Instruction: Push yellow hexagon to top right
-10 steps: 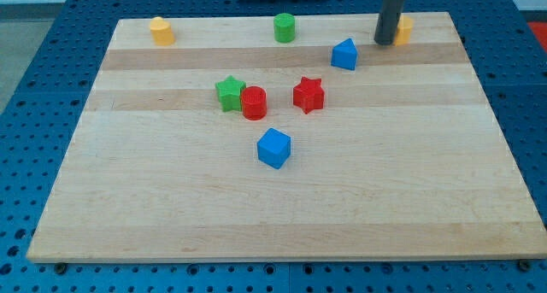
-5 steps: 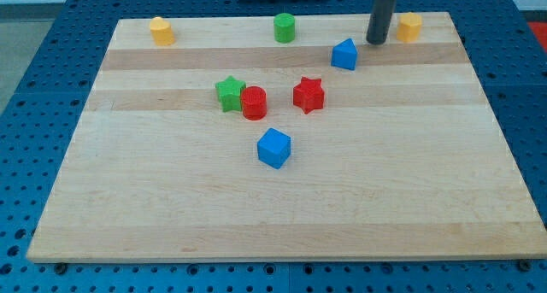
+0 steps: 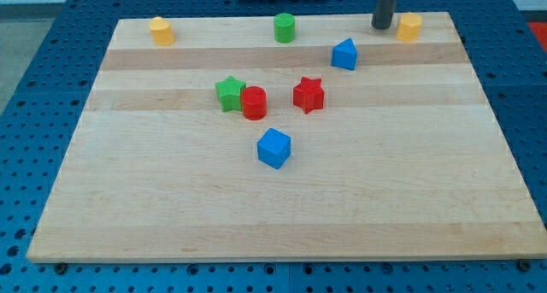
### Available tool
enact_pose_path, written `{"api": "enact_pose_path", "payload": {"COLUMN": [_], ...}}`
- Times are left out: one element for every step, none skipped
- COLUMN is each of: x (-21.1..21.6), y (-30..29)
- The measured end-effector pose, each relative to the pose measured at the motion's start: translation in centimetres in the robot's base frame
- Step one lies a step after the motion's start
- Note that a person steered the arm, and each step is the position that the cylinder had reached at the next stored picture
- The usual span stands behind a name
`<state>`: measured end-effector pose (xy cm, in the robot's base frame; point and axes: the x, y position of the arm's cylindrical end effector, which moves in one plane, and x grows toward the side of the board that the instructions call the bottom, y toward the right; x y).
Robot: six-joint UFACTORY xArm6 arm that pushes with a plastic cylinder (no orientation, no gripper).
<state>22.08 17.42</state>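
The yellow hexagon (image 3: 409,26) stands at the board's top right corner. My tip (image 3: 381,26) is just to its left, a small gap apart, near the board's top edge. A second yellow block (image 3: 161,30) sits at the top left corner. The dark rod rises out of the view's top.
A green cylinder (image 3: 285,27) stands at the top middle. A blue block (image 3: 344,54) lies below and left of my tip. A green star (image 3: 229,93) touches a red cylinder (image 3: 254,102); a red star (image 3: 308,95) is to their right. A blue cube (image 3: 273,148) sits mid-board.
My tip drew back left from the yellow hexagon, then moved up toward the board's top edge. The hexagon stays at the top right corner. Other blocks have not moved.
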Motion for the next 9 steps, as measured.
{"api": "enact_pose_path", "payload": {"x": [0.0, 0.2, 0.2, 0.2, 0.2, 0.2, 0.2, 0.2, 0.6], "y": [0.4, 0.5, 0.6, 0.9, 0.9, 1.0, 1.3, 1.6, 1.6]}}
